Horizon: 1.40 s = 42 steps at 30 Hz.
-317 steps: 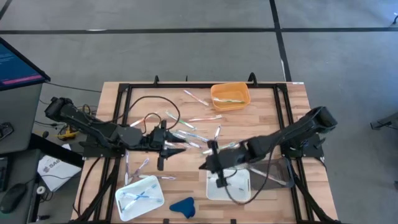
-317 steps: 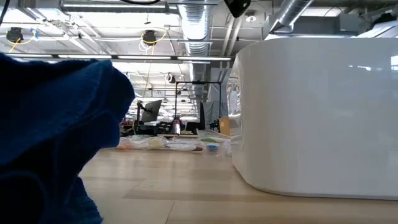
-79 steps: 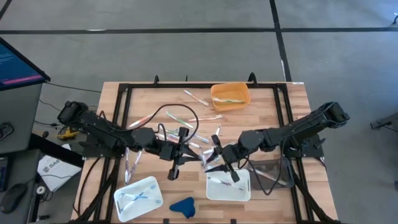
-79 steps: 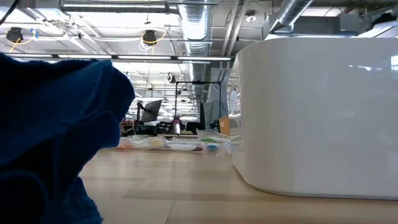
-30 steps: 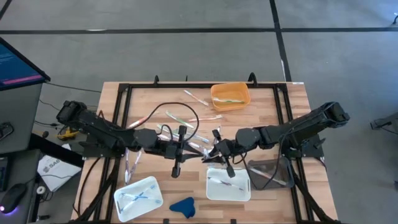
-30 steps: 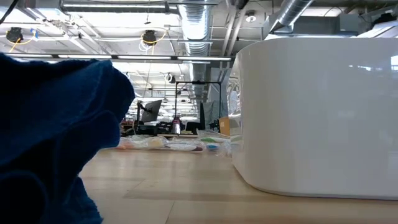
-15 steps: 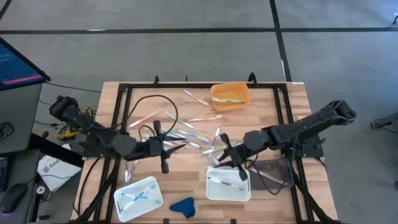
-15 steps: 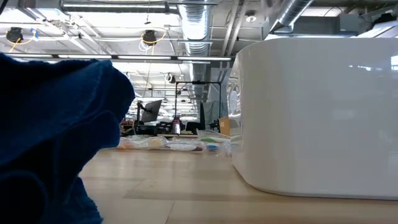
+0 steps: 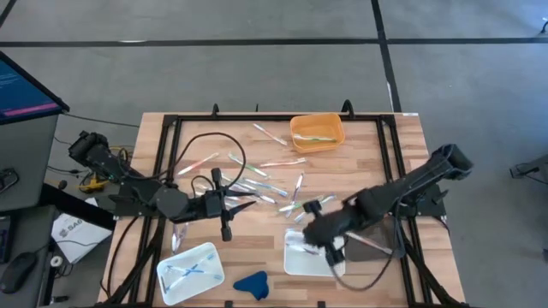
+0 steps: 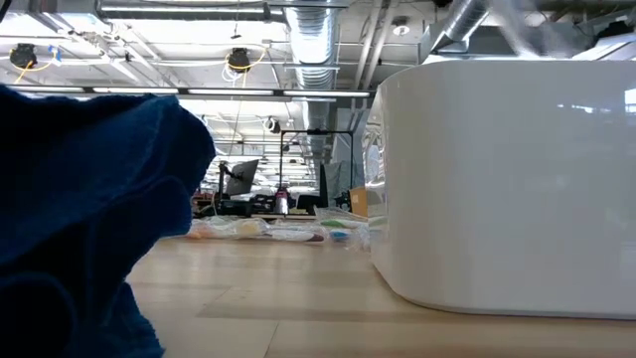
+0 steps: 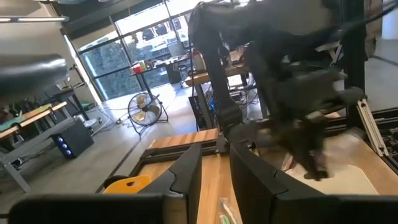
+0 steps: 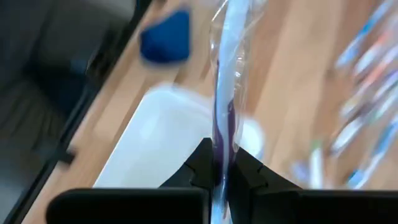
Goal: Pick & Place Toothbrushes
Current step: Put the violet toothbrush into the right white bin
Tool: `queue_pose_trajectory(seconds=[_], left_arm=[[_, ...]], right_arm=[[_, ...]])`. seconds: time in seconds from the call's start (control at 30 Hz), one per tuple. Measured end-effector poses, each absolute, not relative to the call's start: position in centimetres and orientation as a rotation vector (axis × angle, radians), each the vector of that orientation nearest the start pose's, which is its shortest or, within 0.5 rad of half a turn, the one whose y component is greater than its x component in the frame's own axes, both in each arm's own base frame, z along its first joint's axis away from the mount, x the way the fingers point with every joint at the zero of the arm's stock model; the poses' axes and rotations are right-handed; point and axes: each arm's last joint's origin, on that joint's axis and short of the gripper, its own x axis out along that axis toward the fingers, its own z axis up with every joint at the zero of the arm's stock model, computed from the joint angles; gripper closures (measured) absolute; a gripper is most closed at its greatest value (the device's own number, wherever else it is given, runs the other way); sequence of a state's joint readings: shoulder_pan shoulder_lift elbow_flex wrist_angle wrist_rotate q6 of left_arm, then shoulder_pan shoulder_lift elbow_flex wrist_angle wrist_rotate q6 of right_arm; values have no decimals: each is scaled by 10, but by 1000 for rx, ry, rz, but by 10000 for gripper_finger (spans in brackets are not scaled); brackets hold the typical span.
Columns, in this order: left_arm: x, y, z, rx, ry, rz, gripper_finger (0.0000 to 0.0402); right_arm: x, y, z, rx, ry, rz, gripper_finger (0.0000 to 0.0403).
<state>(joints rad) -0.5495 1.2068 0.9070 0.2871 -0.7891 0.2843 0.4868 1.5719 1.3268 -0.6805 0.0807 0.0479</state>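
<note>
Several toothbrushes (image 9: 261, 184), slim white sticks with coloured accents, lie scattered flat on the wooden table's middle. My right gripper (image 9: 330, 246) slants down over the right white tray (image 9: 295, 261), shut on one wrapped toothbrush (image 12: 225, 74). My left gripper (image 9: 225, 228) hangs left of the pile, its fingers (image 11: 186, 177) apart with nothing between them. A few toothbrushes lie in the left white tray (image 9: 190, 272) and in the orange tray (image 9: 317, 133). My right gripper pinches the toothbrush between its two fingertips, at the lower stretch of the purple-blue handle (image 12: 220, 146) inside its clear wrapper. The toothbrush runs on ahead of the fingers, along them. It is lifted clear, above the white tray (image 12: 168, 137).
A black cable (image 9: 205, 141) loops over the table's left half. A blue cloth-like lump (image 9: 251, 284) lies at the near edge between the white trays and fills the low view's left (image 10: 79, 219). A dark grey tray (image 9: 377, 239) stands right of the right white tray.
My left gripper has drawn back from the table's middle toward the left edge, away from my right gripper. My right gripper has gone toward the near edge, over the right white tray, and tipped downward, carrying the toothbrush with it.
</note>
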Motion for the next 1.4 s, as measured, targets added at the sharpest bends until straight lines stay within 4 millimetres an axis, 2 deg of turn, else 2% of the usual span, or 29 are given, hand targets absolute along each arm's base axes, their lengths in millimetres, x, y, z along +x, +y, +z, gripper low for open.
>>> queue_pose_trajectory(seconds=[0.2,0.5,0.7,1.0,1.27,1.4], left_arm=[[238,-121,333,290,55,235,325],[238,-121,332,277,61,234,325],[238,-121,332,277,61,234,325],[238,-121,332,277,61,234,325],[238,-121,332,277,61,234,325],[238,-121,332,277,61,234,325]], right_arm=[[305,183,272,-307,1165,358,390],[306,210,248,-436,1274,437,390],[315,208,232,-398,1323,373,390],[322,209,211,-482,1376,431,388],[322,209,210,-486,1377,439,389],[320,207,203,-514,1385,452,373]])
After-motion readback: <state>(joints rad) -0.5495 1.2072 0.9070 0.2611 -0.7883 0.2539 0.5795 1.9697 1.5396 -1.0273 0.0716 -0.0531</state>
